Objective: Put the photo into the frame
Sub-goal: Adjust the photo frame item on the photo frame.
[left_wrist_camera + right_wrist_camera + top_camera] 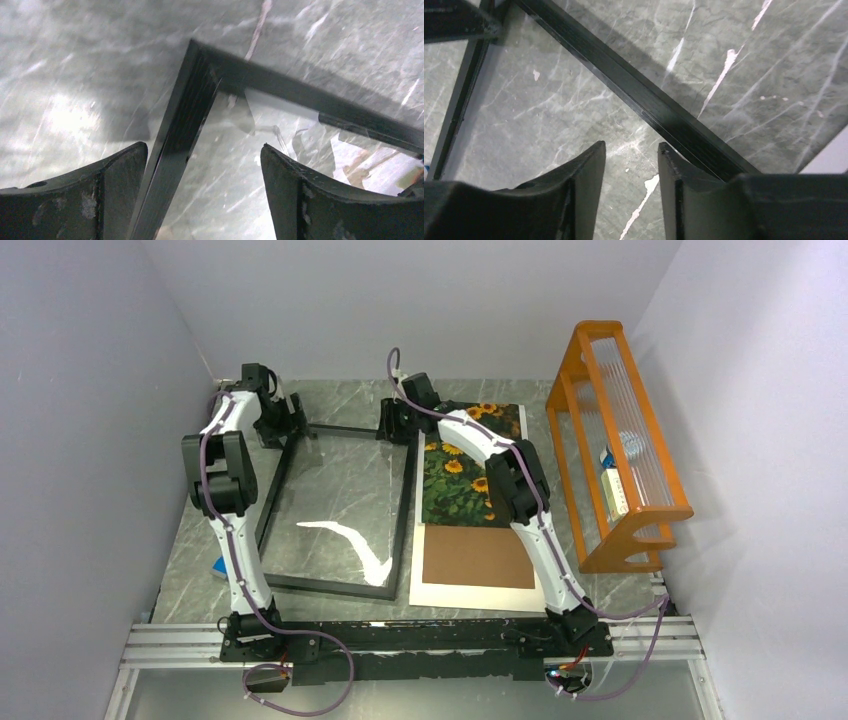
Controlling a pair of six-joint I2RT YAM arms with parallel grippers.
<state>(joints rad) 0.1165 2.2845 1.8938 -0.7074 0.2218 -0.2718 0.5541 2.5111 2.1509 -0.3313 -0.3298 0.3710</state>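
Top external puts the frame [404, 505] flat on the bench [340, 400], with the photo [455, 490] lying just beside its right rail, not yet inside. My left gripper [202, 150] stands wide astride the far left corner rail. My right gripper [631, 147] is partly open with only bench between its fingers, the rail just beside it. I'd seat both grips squarely on the far corners before handling the photo. The orange rack [630, 535] holds small pale items [613, 490] I can't identify.
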